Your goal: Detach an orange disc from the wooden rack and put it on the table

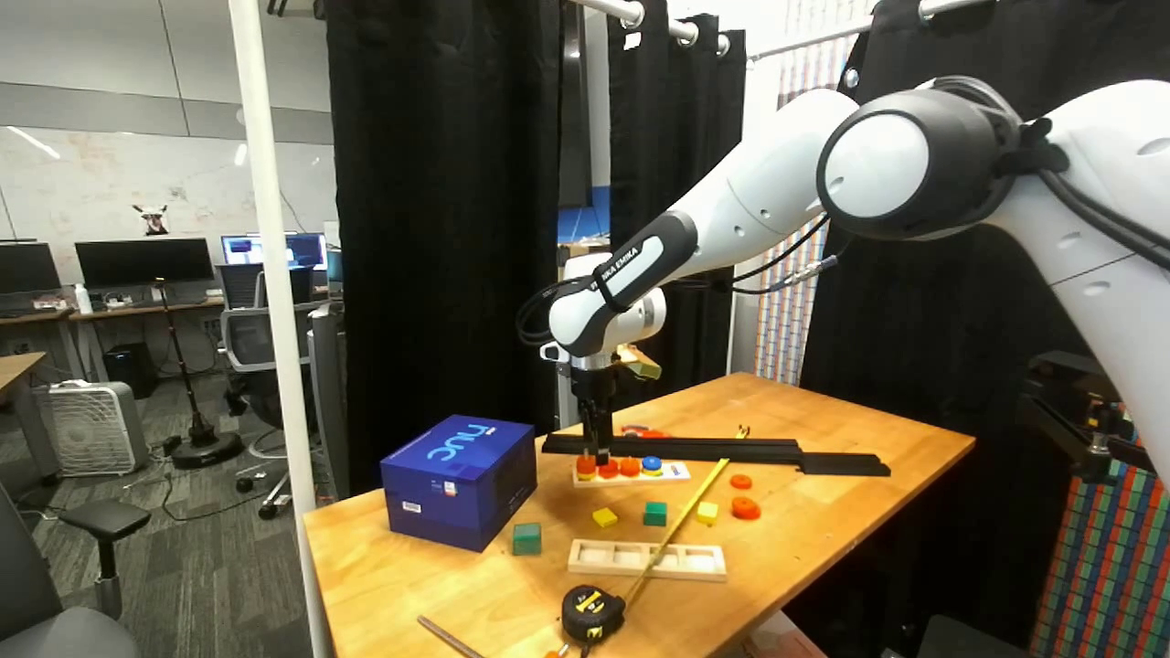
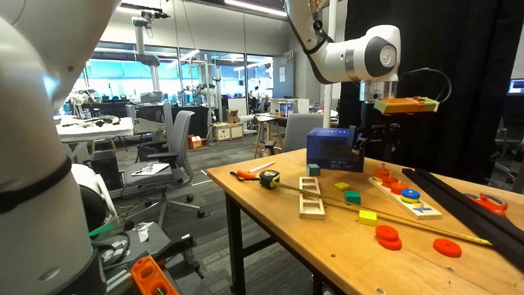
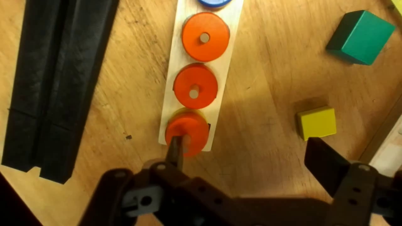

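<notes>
The wooden rack (image 3: 214, 116) is a pale strip with pegs, in both exterior views (image 1: 631, 482) (image 2: 430, 213). Orange discs sit on its pegs: an end disc (image 3: 197, 130) above a yellow one, a middle disc (image 3: 185, 77) and a farther disc (image 3: 205, 26). A blue disc (image 2: 410, 193) sits over yellow on another peg. My gripper (image 3: 245, 140) is open and empty, above the rack's end in both exterior views (image 1: 597, 455) (image 2: 374, 148). In the wrist view its left finger overlaps the end disc; contact cannot be told. The table (image 1: 823, 425) carries everything.
Long black strips (image 1: 695, 449) lie beside the rack, with red scissors (image 2: 487, 203) behind. A blue box (image 1: 457, 484) stands nearby. Loose orange discs (image 2: 447, 248), yellow and green blocks (image 2: 352, 197), a compartment tray (image 2: 312, 214) and an extended tape measure (image 1: 592, 614) lie in front.
</notes>
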`<state>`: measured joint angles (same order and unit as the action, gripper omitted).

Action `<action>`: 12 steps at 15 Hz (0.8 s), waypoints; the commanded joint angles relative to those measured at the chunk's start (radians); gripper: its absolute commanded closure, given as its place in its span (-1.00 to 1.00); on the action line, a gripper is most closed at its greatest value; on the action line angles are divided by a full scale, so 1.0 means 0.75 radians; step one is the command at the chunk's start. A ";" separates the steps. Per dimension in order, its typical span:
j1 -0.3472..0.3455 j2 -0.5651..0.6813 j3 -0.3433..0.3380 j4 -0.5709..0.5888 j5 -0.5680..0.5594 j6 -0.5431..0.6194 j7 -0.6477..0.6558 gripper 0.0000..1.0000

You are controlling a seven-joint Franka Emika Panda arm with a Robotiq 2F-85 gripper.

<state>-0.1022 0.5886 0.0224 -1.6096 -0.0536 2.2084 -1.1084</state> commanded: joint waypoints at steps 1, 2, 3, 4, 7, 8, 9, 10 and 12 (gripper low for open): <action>-0.025 0.120 0.022 0.195 -0.008 -0.087 -0.027 -1.00; -0.027 0.143 0.020 0.229 -0.011 -0.101 -0.028 -1.00; -0.028 0.165 0.018 0.262 -0.014 -0.114 -0.028 -1.00; -0.030 0.182 0.016 0.290 -0.016 -0.127 -0.027 -1.00; -0.042 0.225 0.016 0.360 -0.016 -0.159 -0.035 -1.00; -0.046 0.240 0.017 0.378 -0.015 -0.164 -0.039 -1.00; -0.049 0.257 0.017 0.399 -0.014 -0.174 -0.041 -1.00; -0.051 0.271 0.018 0.416 -0.014 -0.180 -0.042 -1.00; -0.055 0.300 0.018 0.451 -0.012 -0.196 -0.041 -1.00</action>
<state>-0.1308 0.7606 0.0231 -1.3615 -0.0564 2.1052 -1.1241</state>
